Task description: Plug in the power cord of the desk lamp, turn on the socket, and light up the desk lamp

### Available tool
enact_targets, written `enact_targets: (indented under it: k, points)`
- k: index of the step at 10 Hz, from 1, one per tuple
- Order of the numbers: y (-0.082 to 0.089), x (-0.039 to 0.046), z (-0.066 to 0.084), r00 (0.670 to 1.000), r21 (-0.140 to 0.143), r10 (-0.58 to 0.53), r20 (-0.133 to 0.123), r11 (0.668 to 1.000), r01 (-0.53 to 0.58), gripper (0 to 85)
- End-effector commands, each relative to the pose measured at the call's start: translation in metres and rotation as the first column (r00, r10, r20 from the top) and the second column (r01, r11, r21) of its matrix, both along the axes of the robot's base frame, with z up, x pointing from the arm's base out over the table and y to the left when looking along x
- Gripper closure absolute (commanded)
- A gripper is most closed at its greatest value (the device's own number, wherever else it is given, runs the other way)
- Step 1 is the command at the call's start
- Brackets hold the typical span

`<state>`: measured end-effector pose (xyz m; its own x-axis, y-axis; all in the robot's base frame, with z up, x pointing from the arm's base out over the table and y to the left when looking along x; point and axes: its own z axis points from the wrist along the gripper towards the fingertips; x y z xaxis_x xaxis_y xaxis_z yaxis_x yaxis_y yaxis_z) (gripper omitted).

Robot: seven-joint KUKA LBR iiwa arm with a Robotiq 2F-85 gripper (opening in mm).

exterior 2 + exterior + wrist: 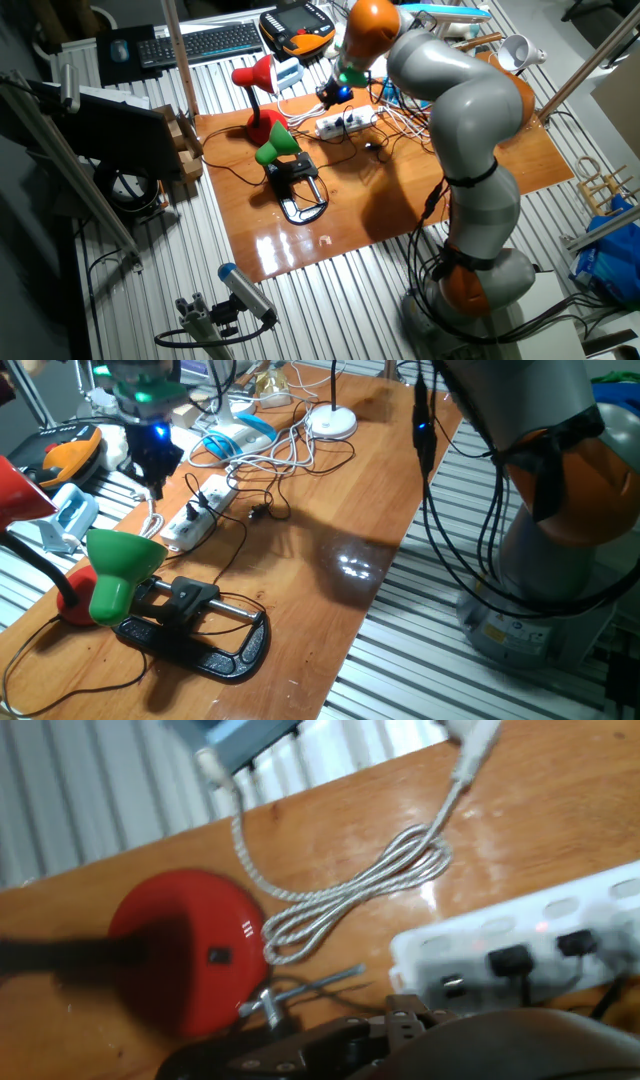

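The white power strip lies on the wooden table, with black plugs in two of its outlets. It also shows in the other fixed view. My gripper hangs well above the table, near the strip's near end, its dark fingers drawn together with nothing between them. The green desk lamp stands in a black clamp in front of the strip. A red lamp's base sits beside it. A loose black plug lies on the table to the right of the strip. The hand view is blurred.
A coiled white braided cable lies between the red base and the strip. A round white lamp base, blue and white cables and an orange teach pendant sit at the back. The table's edge runs on the right.
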<state>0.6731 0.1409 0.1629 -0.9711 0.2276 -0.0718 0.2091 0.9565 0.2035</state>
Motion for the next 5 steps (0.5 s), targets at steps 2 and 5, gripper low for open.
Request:
enact_targets:
  k: [2, 5]
  points:
    - [0.035, -0.011, 0.001, 1.0, -0.007, 0.019, -0.012, 1.0, -0.019, 85.0]
    - [0.059, -0.0198, -0.012, 0.996, -0.02, 0.078, -0.034, 0.997, -0.079, 85.0]
